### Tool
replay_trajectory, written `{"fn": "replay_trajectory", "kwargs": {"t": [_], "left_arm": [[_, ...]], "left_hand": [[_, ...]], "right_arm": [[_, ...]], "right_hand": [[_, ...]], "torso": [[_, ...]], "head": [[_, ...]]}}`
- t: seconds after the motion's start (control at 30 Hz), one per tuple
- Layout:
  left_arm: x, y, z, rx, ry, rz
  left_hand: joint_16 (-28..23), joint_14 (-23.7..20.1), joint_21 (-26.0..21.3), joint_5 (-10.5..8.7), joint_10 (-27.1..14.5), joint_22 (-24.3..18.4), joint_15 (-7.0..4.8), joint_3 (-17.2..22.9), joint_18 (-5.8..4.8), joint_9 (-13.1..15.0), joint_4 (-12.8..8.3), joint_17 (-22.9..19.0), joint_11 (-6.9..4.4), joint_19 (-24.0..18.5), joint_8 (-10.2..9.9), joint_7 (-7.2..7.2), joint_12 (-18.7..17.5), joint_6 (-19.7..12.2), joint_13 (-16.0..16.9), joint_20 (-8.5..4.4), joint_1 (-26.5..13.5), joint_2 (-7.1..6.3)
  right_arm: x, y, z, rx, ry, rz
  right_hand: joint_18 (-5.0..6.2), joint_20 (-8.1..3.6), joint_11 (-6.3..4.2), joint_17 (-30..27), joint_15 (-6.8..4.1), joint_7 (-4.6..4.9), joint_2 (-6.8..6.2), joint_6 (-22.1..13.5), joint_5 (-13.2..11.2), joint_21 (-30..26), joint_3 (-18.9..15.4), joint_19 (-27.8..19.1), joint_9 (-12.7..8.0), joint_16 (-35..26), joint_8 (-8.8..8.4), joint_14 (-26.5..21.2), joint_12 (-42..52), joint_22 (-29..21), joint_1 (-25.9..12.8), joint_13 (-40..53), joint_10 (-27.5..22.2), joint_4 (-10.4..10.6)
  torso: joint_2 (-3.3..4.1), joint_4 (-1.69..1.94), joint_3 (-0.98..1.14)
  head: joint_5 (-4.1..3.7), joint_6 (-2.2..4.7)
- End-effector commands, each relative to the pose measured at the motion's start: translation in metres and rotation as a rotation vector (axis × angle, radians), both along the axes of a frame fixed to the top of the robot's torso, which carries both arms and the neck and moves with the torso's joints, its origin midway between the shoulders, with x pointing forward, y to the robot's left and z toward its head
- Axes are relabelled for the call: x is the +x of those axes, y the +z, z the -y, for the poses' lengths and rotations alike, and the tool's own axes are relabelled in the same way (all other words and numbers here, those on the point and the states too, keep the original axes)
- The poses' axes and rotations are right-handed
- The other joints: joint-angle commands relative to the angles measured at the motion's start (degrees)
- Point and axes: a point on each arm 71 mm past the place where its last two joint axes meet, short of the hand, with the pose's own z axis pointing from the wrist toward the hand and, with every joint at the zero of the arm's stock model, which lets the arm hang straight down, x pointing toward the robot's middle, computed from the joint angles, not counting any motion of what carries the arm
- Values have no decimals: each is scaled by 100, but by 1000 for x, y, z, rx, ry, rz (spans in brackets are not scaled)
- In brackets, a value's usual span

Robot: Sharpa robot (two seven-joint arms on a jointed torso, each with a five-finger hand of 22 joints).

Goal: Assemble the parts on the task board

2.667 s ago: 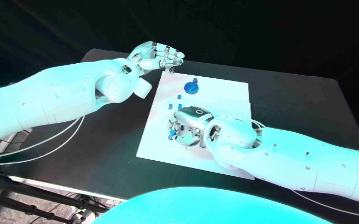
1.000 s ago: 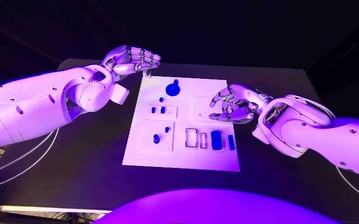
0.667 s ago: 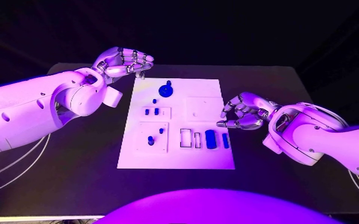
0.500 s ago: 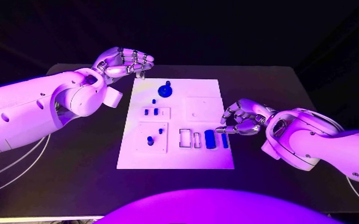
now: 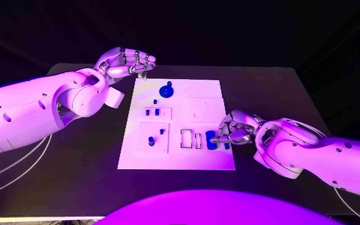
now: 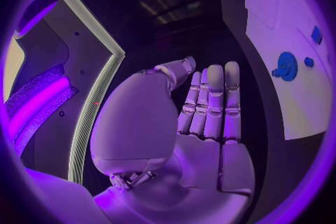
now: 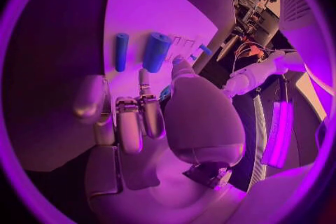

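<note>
While the right hand [image 5: 231, 131], fingers curled and holding nothing visible, hovers at the task board's [image 5: 202, 160] near right edge beside two blue cylinders [image 7: 145, 51], it should settle squarely before pinching one; left hand [image 5: 126, 61] rests curled, empty.

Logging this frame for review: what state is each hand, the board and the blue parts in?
left hand: raised off the board's far left corner, fingers curled, nothing seen in it.
right hand: low at the board's right edge, fingers curled by the cylinders; grip unclear.
task board: flat on the table.
round blue part: seated at the board's far end.
two blue cylinders: lying side by side.
</note>
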Motion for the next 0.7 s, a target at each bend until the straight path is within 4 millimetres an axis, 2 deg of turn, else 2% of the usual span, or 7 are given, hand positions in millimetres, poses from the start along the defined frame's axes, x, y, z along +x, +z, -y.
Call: {"fn": "replay_trajectory", "kwargs": {"t": [0.03, 0.2, 0.47, 0.57, 0.67, 0.7], "left_arm": [[-1, 2, 2, -17, -9, 9], [-1, 1, 3, -17, -11, 8], [-1, 1, 3, -16, -13, 4], [-1, 1, 3, -16, -15, 3], [-1, 1, 3, -16, -17, 1], [-1, 1, 3, -16, -18, 1]], "left_hand": [[-23, -28, -39, -5, -45, -9, 1, -44, 72, -9, -1, -9, -1, -19, 24, -9, 33, -48, 6, 34, -8, 13], [-23, -28, -39, -5, -45, -9, 1, -44, 72, -9, -1, -9, -1, -19, 24, -9, 33, -48, 6, 34, -8, 13], [-19, -38, -47, -5, -51, -11, 4, -49, 72, -10, 6, -9, 0, -27, 30, -8, 40, -50, 8, 37, -11, 17], [-18, -40, -49, -6, -53, -11, 4, -50, 72, -11, 7, -9, 1, -28, 31, -8, 40, -51, 8, 38, -12, 17], [-18, -40, -49, -6, -53, -11, 4, -50, 72, -11, 7, -9, 1, -28, 31, -8, 40, -51, 8, 38, -12, 17], [-18, -40, -49, -6, -53, -11, 4, -50, 72, -11, 7, -9, 1, -28, 31, -8, 40, -51, 8, 38, -12, 17]], "right_arm": [[0, -4, -2, -52, 8, 5], [2, -8, -6, -55, 15, -4], [3, -16, -14, -68, 28, -27], [3, -19, -16, -71, 36, -38], [3, -23, -18, -77, 43, -53], [3, -24, -18, -80, 45, -57]], "right_hand": [[-71, 3, -1, 1030, -27, -5, 46, -15, -31, 18, -54, 38, 10, 26, 29, 515, 30, 8, -7, 775, 129, -12], [-78, -2, -11, 1039, -34, -18, 117, 18, -57, 54, -124, 52, 21, 28, 62, 516, 35, 45, -83, 786, 134, -9], [-82, -11, -28, 1066, -47, -39, 161, 64, -82, 75, -215, 63, 36, 36, 108, 521, 41, 76, -233, 800, 141, -7], [-83, -16, -39, 1065, -53, -52, 172, 101, -96, 80, -234, 65, 47, 35, 137, 520, 42, 85, -273, 804, 144, -7], [-82, -29, -63, 1064, -73, -82, 199, 170, -97, 78, -217, 65, 67, 35, 193, 520, 47, 93, -175, 814, 152, -21], [-82, -33, -68, 1062, -77, -87, 206, 179, -96, 75, -214, 64, 70, 34, 202, 519, 49, 94, -152, 818, 154, -22]], "torso": [[6, 0, 3], [4, -1, 3], [4, -2, 4], [9, 0, 7], [8, 3, 5], [6, 5, 4]], "head": [[13, 0], [24, 0], [47, 0], [26, 0], [25, 0], [46, 0]]}}
